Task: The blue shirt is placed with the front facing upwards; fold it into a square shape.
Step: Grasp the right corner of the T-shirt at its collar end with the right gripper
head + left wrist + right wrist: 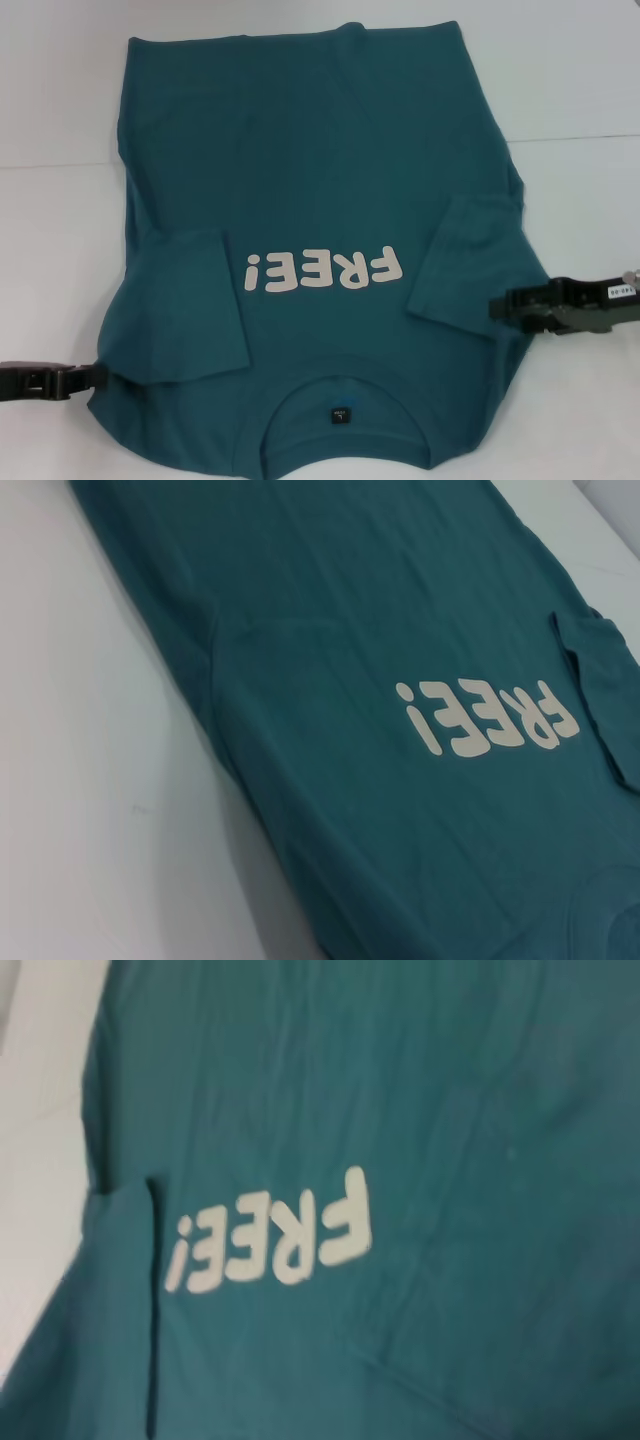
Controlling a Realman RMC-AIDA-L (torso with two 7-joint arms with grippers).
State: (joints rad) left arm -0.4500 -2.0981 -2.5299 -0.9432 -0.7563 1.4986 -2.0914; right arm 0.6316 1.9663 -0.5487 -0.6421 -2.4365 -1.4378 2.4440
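The shirt (320,200) lies flat, front up, on the white counter (60,100). Its collar (340,400) is at the near edge and its hem toward the far edge, so its long axis runs away from the robot. Both sleeves are already folded in over the chest, on either side of the lettering (325,270).

The left pincer (100,374) is at the shirt's near left shoulder, touching the cloth edge. The right pincer (495,307) is at the right side by the folded sleeve, a little farther from the near edge. The left is closed, but whether it is pinching cloth, and whether the right is spread or pinching cloth, I cannot tell. Each arm has its own side in reach. The next fold likely runs lengthwise, collar end toward hem.
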